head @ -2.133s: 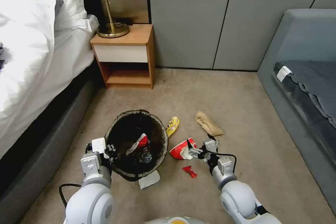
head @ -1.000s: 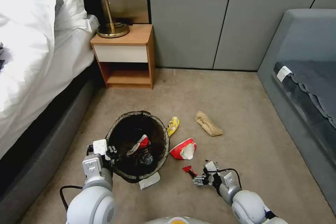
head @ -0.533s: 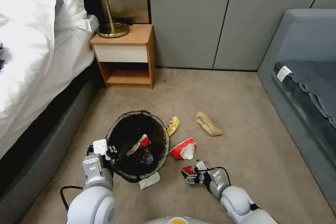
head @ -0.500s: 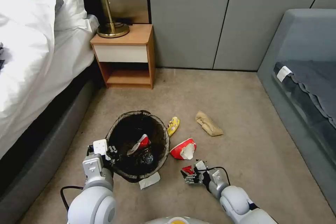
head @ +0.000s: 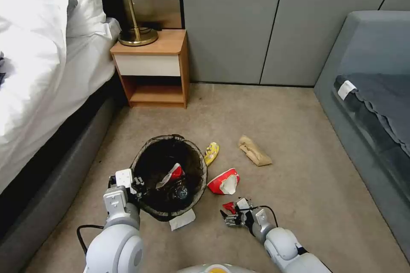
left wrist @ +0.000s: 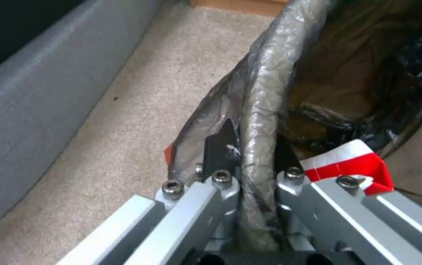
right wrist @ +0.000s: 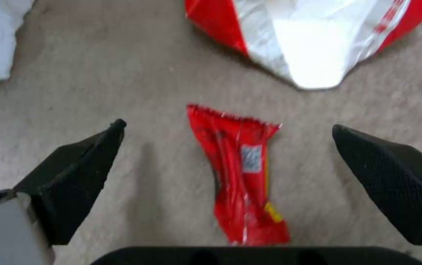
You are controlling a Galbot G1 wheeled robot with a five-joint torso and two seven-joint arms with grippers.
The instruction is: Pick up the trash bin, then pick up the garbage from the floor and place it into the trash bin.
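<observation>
Closest to the robot, the right tool (head: pixel 225 217) is low over the carpet with its two black fingers (right wrist: pixel 73 184) spread wide apart. A small red wrapper (right wrist: pixel 243 173) lies flat on the floor between them, and they are not touching it. The left tool (left wrist: pixel 250 184) is pinched tight on the rim of the trash bin (head: pixel 171 175), which has a dark bag and a red-and-white cup inside. A white tissue (head: pixel 181 219) lies by the bin. A bit farther sit a crushed red cup (head: pixel 224 181), a yellow wrapper (head: pixel 211 152) and a brown paper bag (head: pixel 255 151).
</observation>
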